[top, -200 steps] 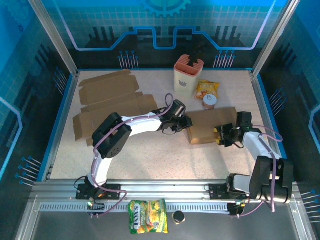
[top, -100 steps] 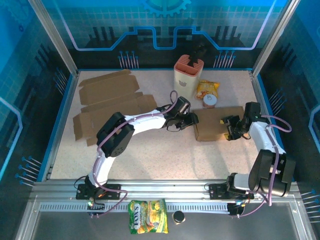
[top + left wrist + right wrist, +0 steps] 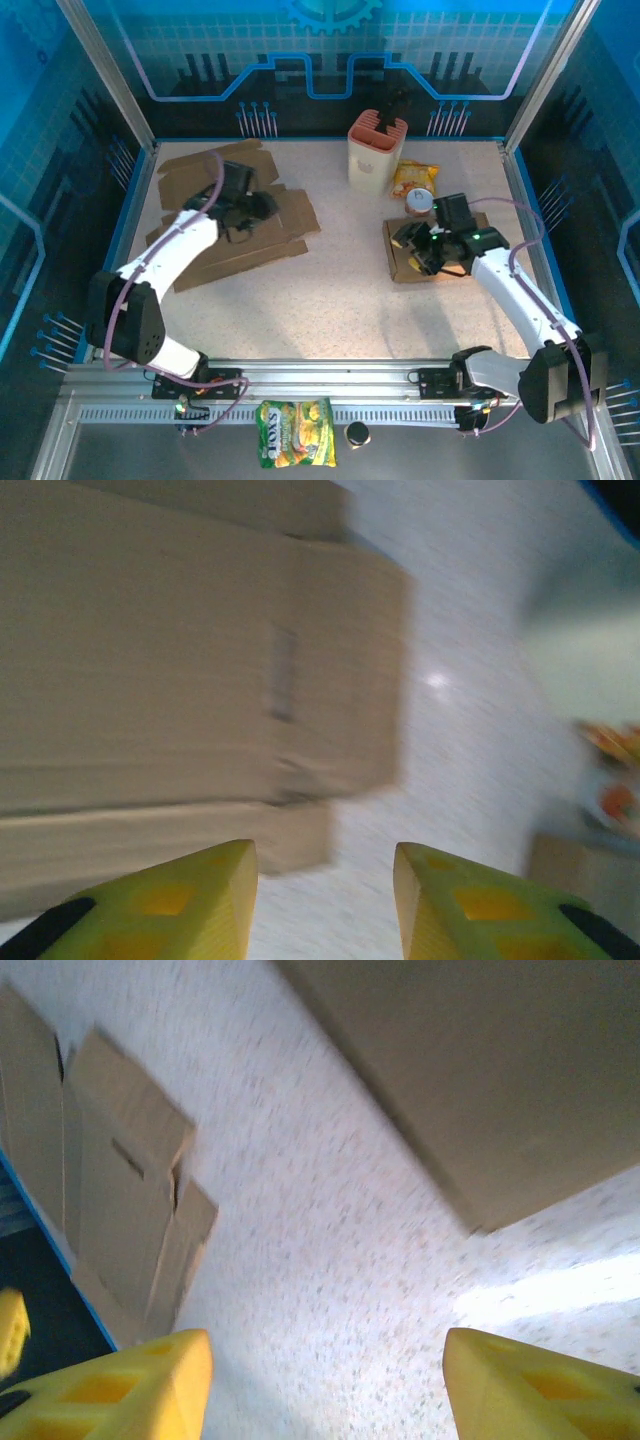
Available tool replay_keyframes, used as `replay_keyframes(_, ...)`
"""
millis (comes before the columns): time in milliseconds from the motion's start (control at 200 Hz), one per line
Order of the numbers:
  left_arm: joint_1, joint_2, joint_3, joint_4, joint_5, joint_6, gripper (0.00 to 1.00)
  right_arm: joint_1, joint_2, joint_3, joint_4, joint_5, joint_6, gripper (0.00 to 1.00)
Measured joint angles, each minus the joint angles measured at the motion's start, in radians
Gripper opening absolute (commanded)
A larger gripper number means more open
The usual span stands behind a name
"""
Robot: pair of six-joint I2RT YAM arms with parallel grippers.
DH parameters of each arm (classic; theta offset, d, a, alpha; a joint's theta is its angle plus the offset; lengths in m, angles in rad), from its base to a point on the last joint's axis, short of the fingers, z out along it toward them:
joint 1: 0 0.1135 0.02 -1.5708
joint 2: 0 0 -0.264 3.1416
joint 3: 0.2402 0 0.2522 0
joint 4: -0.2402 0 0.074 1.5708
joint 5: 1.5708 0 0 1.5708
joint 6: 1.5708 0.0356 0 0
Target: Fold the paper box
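Closest in, a yellow snack bag [image 3: 295, 447] lies on the front rail. Further back, the right gripper [image 3: 415, 248] hangs over the left end of the folded paper box [image 3: 400, 272] on the table's right side, fingers spread, holding nothing. The left gripper [image 3: 252, 207] is spread and empty too, above the flat cardboard sheets [image 3: 290, 225] on the left. Pink-topped tub [image 3: 377, 150] at the back.
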Motion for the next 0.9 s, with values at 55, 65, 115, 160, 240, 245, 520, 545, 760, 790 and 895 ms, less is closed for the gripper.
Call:
replay_keyframes(55,0.092,0.009,-0.023,-0.029,0.0,0.035,0.38,0.058,0.019,0.007,0.016,-0.002,0.005,0.63)
replay_keyframes(65,0.11,0.011,-0.027,-0.034,0.001,0.042,0.38,0.068,0.024,0.01,0.018,-0.002,0.006,0.63)
replay_keyframes(115,0.171,0.029,-0.045,-0.053,0.003,0.064,0.38,0.107,0.05,0.025,0.032,-0.004,0.006,0.63)
replay_keyframes(160,0.208,0.058,-0.06,-0.068,0.003,0.08,0.37,0.138,0.076,0.04,0.047,-0.008,0.006,0.63)
replay_keyframes(240,0.223,0.11,-0.079,-0.071,0.009,0.097,0.35,0.182,0.114,0.066,0.065,-0.008,0.007,0.63)
replay_keyframes(245,0.223,0.113,-0.08,-0.071,0.01,0.097,0.35,0.183,0.116,0.068,0.066,-0.008,0.007,0.63)
replay_keyframes(520,0.127,0.206,-0.202,0.027,0.104,0.042,0.34,0.234,0.155,0.097,0.099,-0.015,0.006,0.63)
replay_keyframes(545,0.106,0.21,-0.204,0.037,0.111,0.036,0.33,0.234,0.155,0.097,0.099,-0.016,0.006,0.63)
replay_keyframes(760,-0.11,0.239,-0.211,0.195,0.149,-0.064,0.33,0.233,0.154,0.089,0.103,-0.019,0.006,0.63)
replay_keyframes(790,-0.132,0.241,-0.215,0.215,0.154,-0.08,0.33,0.233,0.154,0.087,0.103,-0.019,0.006,0.63)
replay_keyframes(895,-0.202,0.254,-0.214,0.266,0.167,-0.132,0.33,0.232,0.154,0.083,0.105,-0.03,0.006,0.63)
